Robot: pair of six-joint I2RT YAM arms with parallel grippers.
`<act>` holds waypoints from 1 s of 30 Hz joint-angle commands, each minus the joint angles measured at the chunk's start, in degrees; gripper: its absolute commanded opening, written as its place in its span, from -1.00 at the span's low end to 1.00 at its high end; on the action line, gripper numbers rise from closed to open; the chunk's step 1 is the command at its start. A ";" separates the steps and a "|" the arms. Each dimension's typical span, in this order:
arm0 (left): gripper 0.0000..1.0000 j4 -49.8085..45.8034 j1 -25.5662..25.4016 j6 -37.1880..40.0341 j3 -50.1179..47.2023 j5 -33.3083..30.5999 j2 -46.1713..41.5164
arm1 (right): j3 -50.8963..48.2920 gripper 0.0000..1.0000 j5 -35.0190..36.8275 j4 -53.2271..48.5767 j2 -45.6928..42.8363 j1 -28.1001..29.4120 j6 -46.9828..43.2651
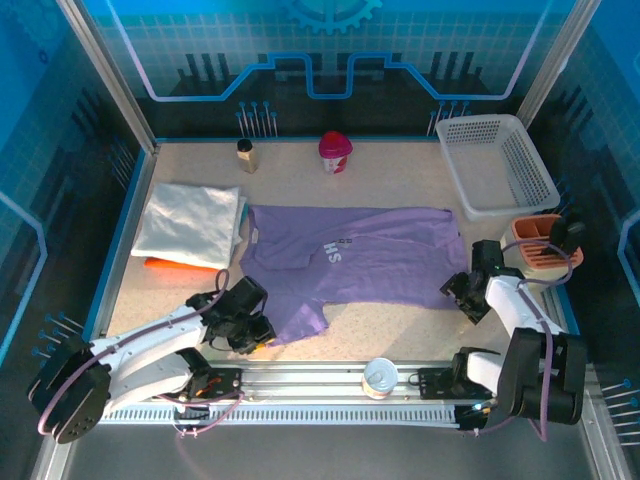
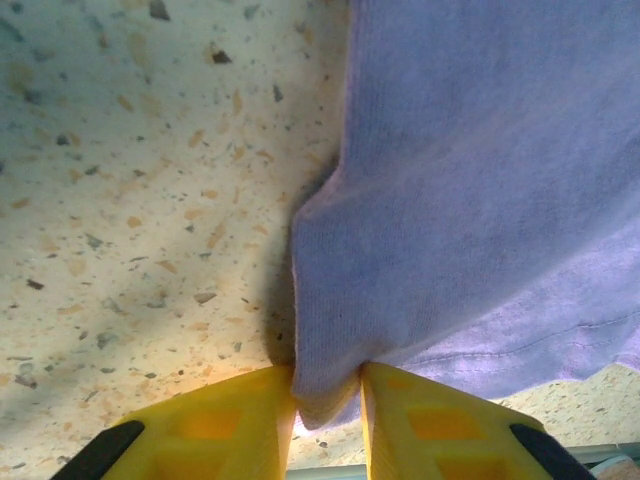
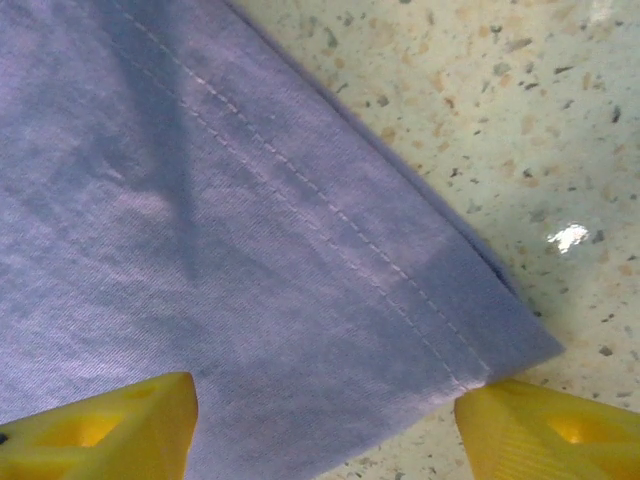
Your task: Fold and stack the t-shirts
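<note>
The lavender-purple t-shirt (image 1: 350, 255) lies spread flat mid-table, its white lettering facing up. A folded white t-shirt (image 1: 190, 222) rests on an orange one (image 1: 175, 266) at the left. My left gripper (image 1: 250, 325) sits at the purple shirt's near-left sleeve. In the left wrist view its yellow fingers (image 2: 230, 425) have a fold of the purple cloth (image 2: 480, 200) between them, and the left gripper (image 2: 328, 400) is still closing on it. My right gripper (image 1: 462, 292) is at the shirt's near-right corner. There the right gripper (image 3: 325, 430) stands open, straddling the stitched hem (image 3: 330, 230).
A white mesh basket (image 1: 500, 165) stands at the back right, with an orange holder (image 1: 540, 245) just in front of it. A brown bottle (image 1: 246, 155) and a magenta cup (image 1: 335, 152) stand along the back edge. A can (image 1: 381, 378) sits on the near rail.
</note>
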 commanded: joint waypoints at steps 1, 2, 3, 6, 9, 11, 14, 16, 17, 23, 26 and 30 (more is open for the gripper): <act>-0.54 1.90 -0.40 -0.28 -0.98 -1.69 1.97 | -1.35 0.32 -1.23 0.09 1.44 -1.93 0.22; -0.58 2.09 -0.44 -0.20 -0.93 -1.87 2.15 | -1.39 0.29 -1.50 0.24 1.79 -2.03 0.13; -0.64 2.27 -0.40 -0.25 -0.89 -1.86 2.33 | -1.31 0.24 -1.67 0.28 2.14 -2.03 0.11; -0.88 1.57 -0.40 -0.09 -0.85 -2.28 2.34 | -1.16 -0.07 -2.25 0.45 3.19 -2.07 -0.09; -0.97 -1.61 -0.31 1.12 0.43 -3.71 1.74 | -1.05 -0.27 -3.06 1.00 4.05 -2.07 -0.03; -1.00 -4.17 -0.16 2.19 1.65 -4.77 1.38 | -1.04 -0.32 -3.44 1.42 4.47 -2.06 -0.21; -1.00 -6.73 0.30 3.53 2.68 -5.51 0.73 | -0.75 -0.31 -3.38 1.47 4.98 -2.06 -0.35; -1.00 -8.18 1.02 4.22 2.95 -5.52 0.29 | -0.69 -0.14 -3.45 1.51 4.69 -2.06 -0.50; -1.00 -9.10 1.35 4.59 2.99 -5.61 -0.06 | -0.88 -0.02 -3.69 1.55 4.28 -2.05 -0.60; -1.00 -14.88 4.20 7.44 4.06 -6.70 -3.56 | -2.27 0.02 -4.20 1.77 1.41 -1.97 -0.88; -1.00 -15.71 6.03 8.74 3.95 -6.31 -4.51 | -1.90 -0.11 -4.06 1.67 2.50 -1.97 -1.01; -1.00 -15.48 6.56 9.26 4.20 -5.99 -4.44 | -0.93 -0.23 -4.14 1.62 5.26 -1.98 -1.35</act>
